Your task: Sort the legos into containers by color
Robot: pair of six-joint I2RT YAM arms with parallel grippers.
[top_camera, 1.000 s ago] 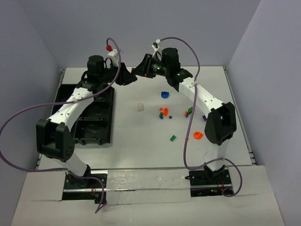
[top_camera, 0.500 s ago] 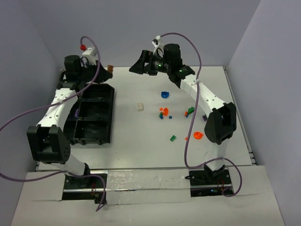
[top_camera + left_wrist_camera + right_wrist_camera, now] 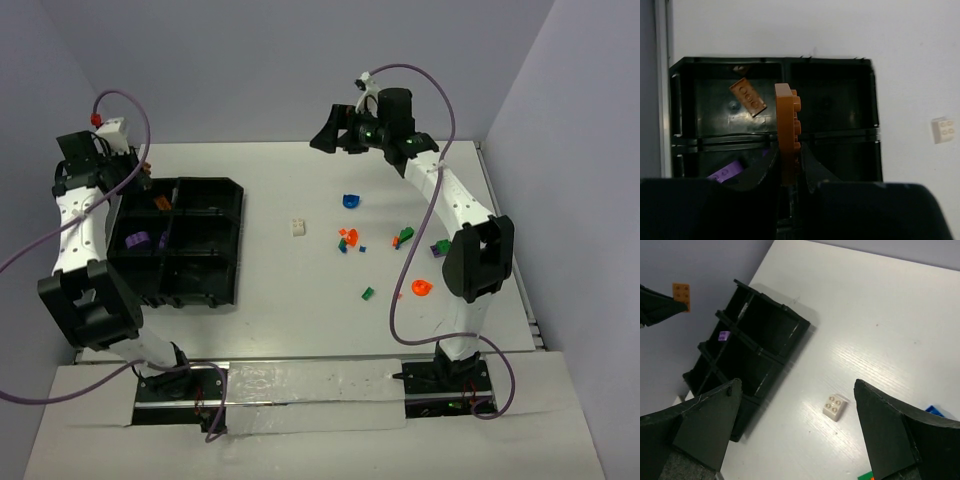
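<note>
Looking at the left claw (image 3: 788, 165), what did it have hold of? /mo

It was pinched nearly closed on a brown brick (image 3: 787, 131), held on edge above the far end of the black tray (image 3: 228, 188). A second brown brick (image 3: 748, 97) lay in the far left compartment, and a purple piece (image 3: 137, 240) in the one just nearer. /jay

And the right claw (image 3: 796, 385)? /mo

Spread wide with nothing in it, up over the far side of the worktop (image 3: 290, 300). The other legos sat loose right of the tray: a white brick (image 3: 835, 406), a blue piece (image 3: 349, 201), a green brick (image 3: 367, 293), an orange piece (image 3: 421, 288) and a small cluster between them. /jay
</note>
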